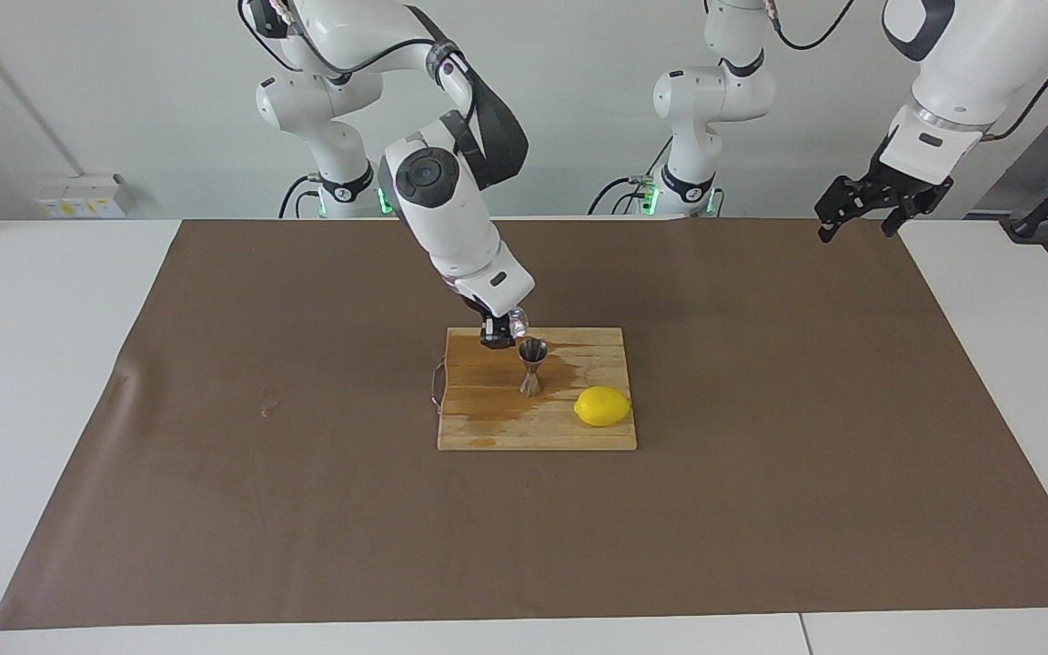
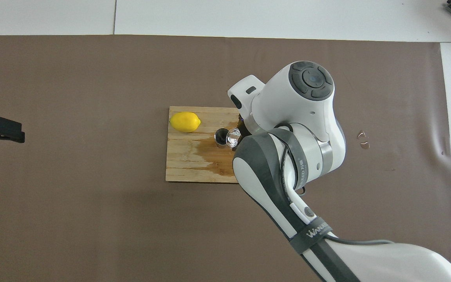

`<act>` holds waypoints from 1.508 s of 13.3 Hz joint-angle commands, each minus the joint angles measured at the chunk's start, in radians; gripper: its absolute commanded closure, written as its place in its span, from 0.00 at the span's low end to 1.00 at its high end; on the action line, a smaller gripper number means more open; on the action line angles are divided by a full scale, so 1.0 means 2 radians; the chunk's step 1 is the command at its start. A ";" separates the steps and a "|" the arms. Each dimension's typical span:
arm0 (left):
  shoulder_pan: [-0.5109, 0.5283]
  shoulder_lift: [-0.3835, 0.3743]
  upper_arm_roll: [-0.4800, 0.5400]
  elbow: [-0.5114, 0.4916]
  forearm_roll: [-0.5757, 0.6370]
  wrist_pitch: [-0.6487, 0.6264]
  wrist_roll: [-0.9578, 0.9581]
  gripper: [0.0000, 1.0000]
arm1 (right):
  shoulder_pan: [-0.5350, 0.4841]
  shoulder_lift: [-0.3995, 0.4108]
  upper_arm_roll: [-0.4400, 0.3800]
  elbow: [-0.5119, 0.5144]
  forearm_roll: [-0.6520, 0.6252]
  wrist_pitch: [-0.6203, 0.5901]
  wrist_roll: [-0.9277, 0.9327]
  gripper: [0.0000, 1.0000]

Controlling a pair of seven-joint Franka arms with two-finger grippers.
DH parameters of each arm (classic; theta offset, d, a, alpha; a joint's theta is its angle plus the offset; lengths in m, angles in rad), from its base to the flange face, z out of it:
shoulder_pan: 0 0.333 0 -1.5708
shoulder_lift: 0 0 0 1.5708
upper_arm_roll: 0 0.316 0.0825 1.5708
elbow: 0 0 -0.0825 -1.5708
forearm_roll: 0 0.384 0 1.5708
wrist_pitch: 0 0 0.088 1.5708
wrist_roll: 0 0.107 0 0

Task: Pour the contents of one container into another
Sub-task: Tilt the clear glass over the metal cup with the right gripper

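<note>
A white table [image 1: 51, 364] carried a large brown mat [image 1: 306, 500] that covered most of its top. On the middle of the mat lay a wooden cutting board [image 1: 579, 432], and a dark wet stain [image 1: 497, 400] spread over a good part of the board's surface, mostly toward the right arm's end.

The right arm came in from its base and bent down over the board. Its right gripper [image 1: 498, 333] hung over the board and was clenched on a tiny clear glass cup [image 1: 516, 319] — the cup was tilted, with its mouth turned toward the steel jigger [image 1: 531, 367]. In the overhead view the glass cup [image 2: 233, 137] showed just beside the open top of the jigger [image 2: 220, 138] and partly over its rim. Whether any liquid ran from the cup, I could not tell.

The jigger stood upright on the board, inside the wet stain, about in the middle of the board. A yellow lemon [image 1: 602, 406] lay on the same board, farther from the robots than the jigger and toward the left arm's end, well apart from the cup.

The left arm waited at its own end of the table. Its left gripper [image 1: 856, 218] hung in the air over the edge of the mat — the fingers were released and held nothing.
</note>
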 commanded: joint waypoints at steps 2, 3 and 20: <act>-0.006 -0.012 0.005 -0.013 0.002 -0.001 -0.003 0.00 | 0.004 0.023 0.000 0.048 -0.024 -0.033 0.025 0.68; -0.006 -0.012 0.005 -0.013 0.002 -0.001 -0.003 0.00 | 0.007 0.024 0.000 0.048 -0.027 -0.034 0.028 0.68; -0.006 -0.012 0.005 -0.013 0.002 -0.001 -0.003 0.00 | 0.021 0.065 -0.001 0.118 -0.078 -0.093 0.076 0.69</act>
